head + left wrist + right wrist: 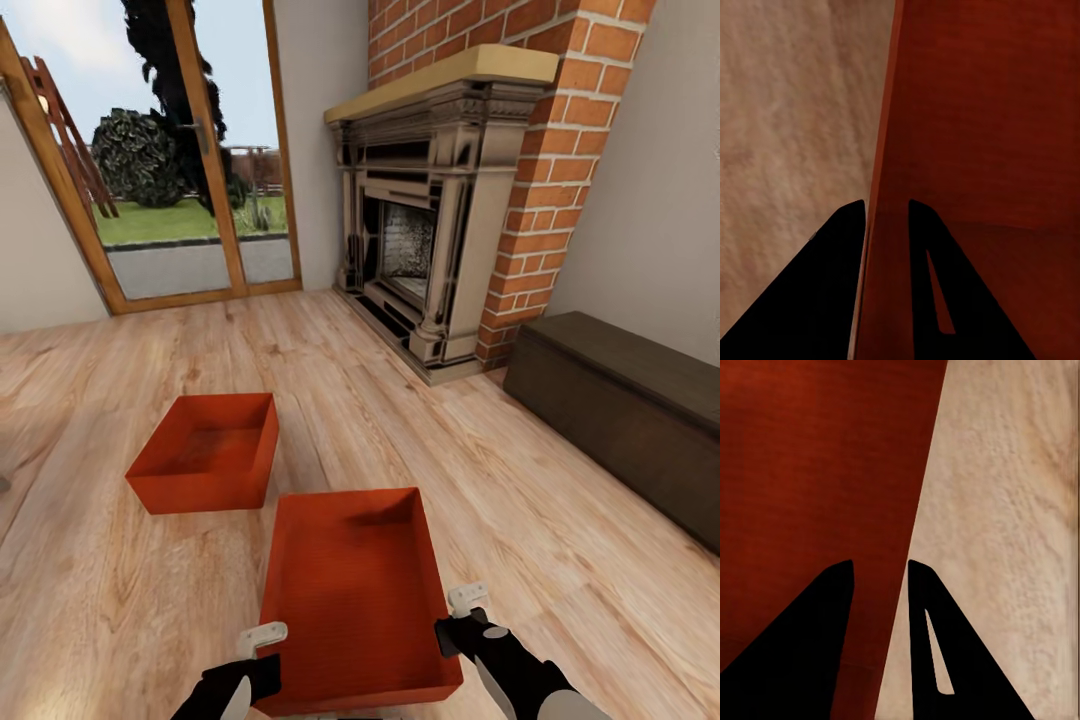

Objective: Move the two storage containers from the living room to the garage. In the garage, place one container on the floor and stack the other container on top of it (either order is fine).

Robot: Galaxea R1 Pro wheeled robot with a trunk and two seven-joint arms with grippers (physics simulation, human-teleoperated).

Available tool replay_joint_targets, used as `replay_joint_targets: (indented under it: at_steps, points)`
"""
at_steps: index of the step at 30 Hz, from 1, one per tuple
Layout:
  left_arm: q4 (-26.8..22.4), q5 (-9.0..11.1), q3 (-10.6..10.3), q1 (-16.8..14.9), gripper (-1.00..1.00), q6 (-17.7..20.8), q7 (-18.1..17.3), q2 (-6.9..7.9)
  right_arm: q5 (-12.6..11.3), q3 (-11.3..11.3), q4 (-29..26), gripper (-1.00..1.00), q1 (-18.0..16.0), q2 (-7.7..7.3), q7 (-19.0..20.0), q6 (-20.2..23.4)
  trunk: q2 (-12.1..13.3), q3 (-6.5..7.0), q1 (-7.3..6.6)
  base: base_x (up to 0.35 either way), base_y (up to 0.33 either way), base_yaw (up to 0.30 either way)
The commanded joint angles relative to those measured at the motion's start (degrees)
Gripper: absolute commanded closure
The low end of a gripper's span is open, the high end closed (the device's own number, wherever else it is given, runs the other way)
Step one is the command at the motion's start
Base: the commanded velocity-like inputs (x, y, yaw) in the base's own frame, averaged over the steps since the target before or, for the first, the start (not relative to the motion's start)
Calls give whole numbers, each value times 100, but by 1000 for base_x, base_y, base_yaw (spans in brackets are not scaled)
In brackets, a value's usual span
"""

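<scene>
Red-orange thin walls sit between my fingers on both sides: the left gripper [262,655] pinches the near container [355,590] by its left wall, the right gripper [462,618] by its right. It looks light, stiff, probably slick, so I keep even pressure. The second container [208,450] rests ahead-left on the wood floor [420,430]; the dark chest [625,405] crowds my right.

Second container [208,450] beyond near container [355,590]
</scene>
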Motion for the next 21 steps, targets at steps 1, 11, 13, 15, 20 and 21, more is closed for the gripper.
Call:
replay_joint_targets:
  at_steps: [1, 11, 13, 15, 20, 21]
  points:
    - [-21, 80, -17, -1, 100, 22, 51, -40, 68, -38, 5, 100, 2, 34, 5, 36, 0, 18, -3, 0, 0, 0]
    - [-22, 79, -174, 0, 100, 22, 51, -79, 68, -212, 5, 100, 2, 320, 66, 36, 245, 214, -145, 0, 0, 0]
    - [-22, 79, -174, 0, 100, 22, 51, -79, 68, -212, 5, 100, 2, 320, 69, 36, 325, 250, -189, 0, 0, 0]
    - [-21, 79, -174, 0, 100, 22, 51, -79, 68, -212, 5, 100, 2, 320, 68, 36, 405, 286, -233, 0, 0, 0]
    - [-21, 75, -174, 1, 100, 22, 51, -79, 68, -212, 5, 100, 2, 320, 70, 36, 606, 376, -343, 0, 0, 0]
    - [-21, 74, -174, 0, 100, 22, 51, -79, 68, -212, 5, 100, 2, 320, 69, 36, 646, 394, -365, 0, 0, 0]
